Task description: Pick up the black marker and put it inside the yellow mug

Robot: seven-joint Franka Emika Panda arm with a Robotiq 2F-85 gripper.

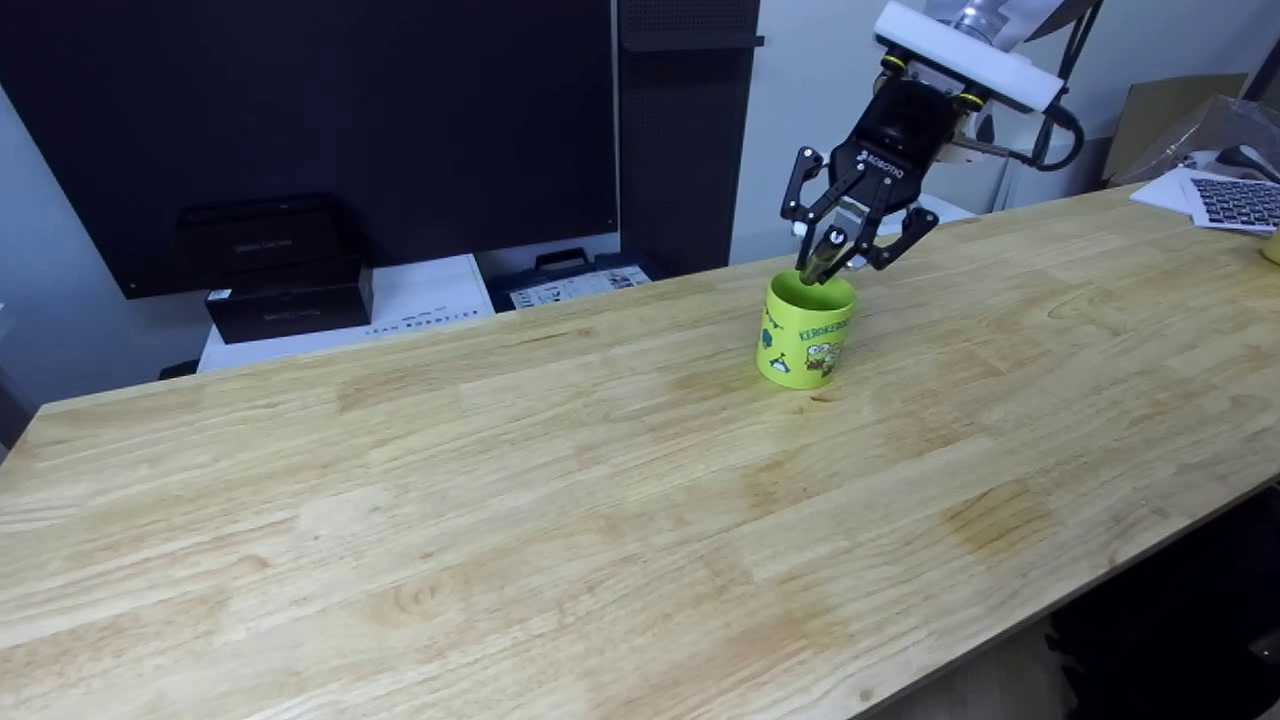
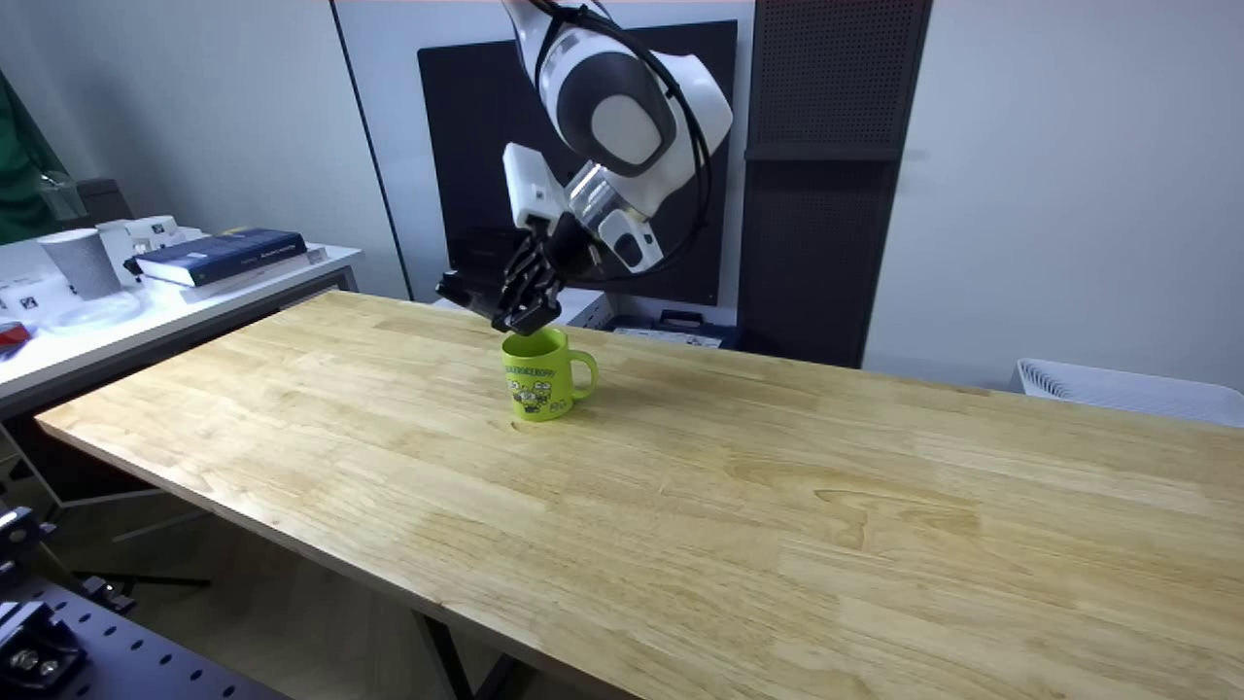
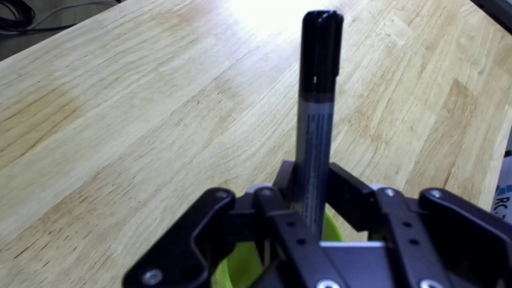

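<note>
The yellow-green mug (image 1: 806, 340) stands upright on the table, with printed frogs on its side. Its handle shows in an exterior view (image 2: 537, 381). The gripper (image 1: 828, 258) is just above the mug's opening, tilted. It is also over the mug in an exterior view (image 2: 523, 313). In the wrist view, the gripper (image 3: 311, 176) is shut on the black marker (image 3: 315, 128), a finger on each side. The marker's black cap points away from the palm. Its other end is hidden behind the gripper, over the mug's green inside (image 3: 245, 260). I cannot tell whether the marker's end is below the rim.
The wooden table (image 1: 500, 500) carries the mug. A keyboard (image 1: 1240, 203) lies at its far right end. Black boxes (image 1: 290, 305) stand behind the table. A side table with a blue book (image 2: 219, 255) and a white bin (image 2: 1127, 389) show in an exterior view.
</note>
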